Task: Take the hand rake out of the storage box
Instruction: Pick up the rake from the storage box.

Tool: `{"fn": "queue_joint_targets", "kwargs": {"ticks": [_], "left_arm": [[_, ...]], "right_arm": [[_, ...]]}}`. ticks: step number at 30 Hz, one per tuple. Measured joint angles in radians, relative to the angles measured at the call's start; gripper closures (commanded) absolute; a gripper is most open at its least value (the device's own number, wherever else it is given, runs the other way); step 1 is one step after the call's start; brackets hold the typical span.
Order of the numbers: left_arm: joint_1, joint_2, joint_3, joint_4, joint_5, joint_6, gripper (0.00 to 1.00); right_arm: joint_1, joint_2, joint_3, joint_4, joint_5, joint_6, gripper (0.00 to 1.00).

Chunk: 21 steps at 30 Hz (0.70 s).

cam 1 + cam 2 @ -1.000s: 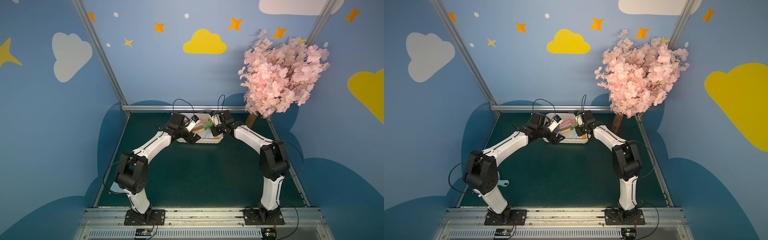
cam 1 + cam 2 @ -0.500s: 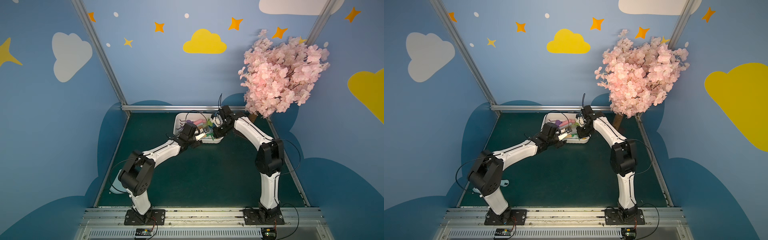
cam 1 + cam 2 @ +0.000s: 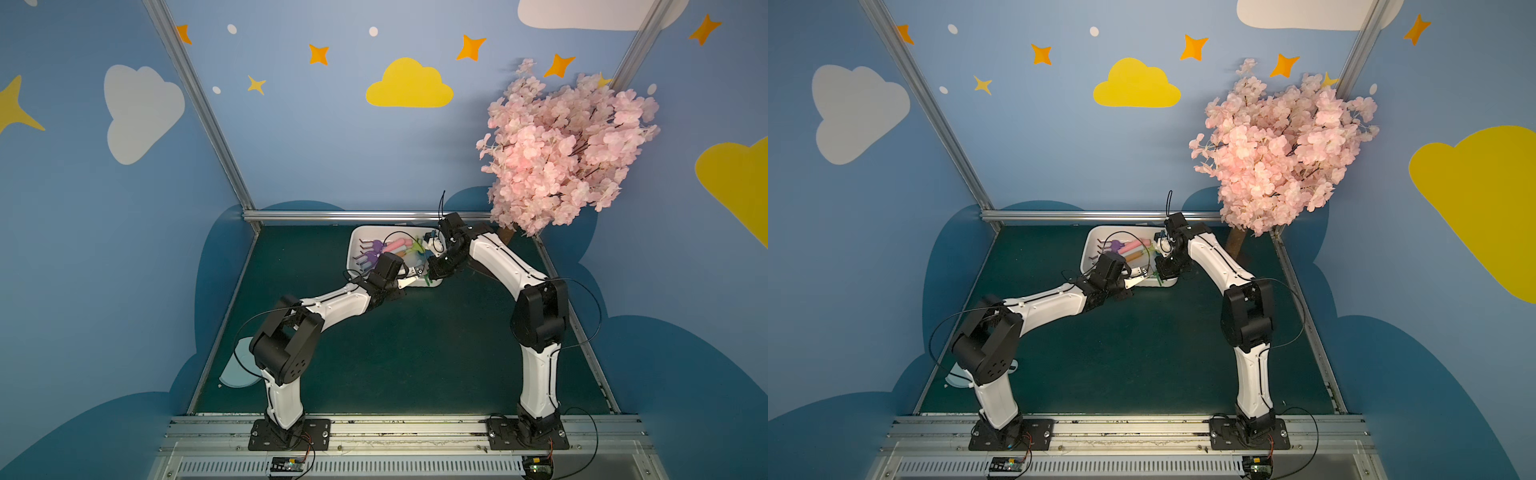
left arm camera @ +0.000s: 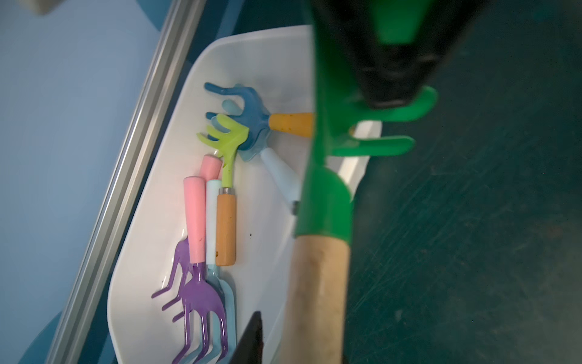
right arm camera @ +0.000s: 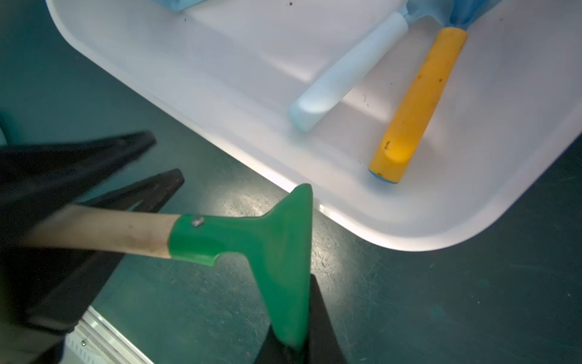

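Wooden handle of the green hand rake (image 5: 239, 239) sits between the jaws of the left gripper (image 3: 407, 280); closure cannot be determined. Jaws of the right gripper (image 3: 433, 272) clamp its head, over the surface (image 5: 409, 299), just outside the storage box (image 5: 409, 233) rim at 5 o'clock.

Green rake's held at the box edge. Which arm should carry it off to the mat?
Probably left: the left tool is around the wooden handle of the green rake, over the mat; the right tool only pinches its head.
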Motion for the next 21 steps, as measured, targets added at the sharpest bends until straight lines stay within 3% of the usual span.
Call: {"fn": "queue_joint_targets", "kwargs": {"ticks": [4, 7, 11, 17, 21], "left_arm": [[-0.008, 0.003, 0.000, -0.006, -0.001, 0.011, 0.97], [-0.008, 0.003, 0.000, -0.008, 0.003, 0.008, 0.97], [-0.009, 0.003, 0.000, -0.024, 0.002, -0.046, 0.97], [-0.008, -0.034, -0.013, -0.113, -0.001, -0.268, 0.97], [0.000, -0.177, -0.122, -0.172, 0.057, -0.498, 0.97]], "right_arm": [[-0.001, 0.003, 0.002, -0.017, 0.010, -0.018, 0.99], [-0.003, 0.003, 0.002, -0.018, 0.005, -0.015, 0.91], [-0.015, -0.007, -0.013, -0.003, -0.028, 0.025, 0.67], [-0.050, -0.184, -0.222, 0.110, -0.091, 0.087, 0.47], [-0.099, -0.343, -0.350, 0.210, -0.112, 0.128, 0.37]]}}
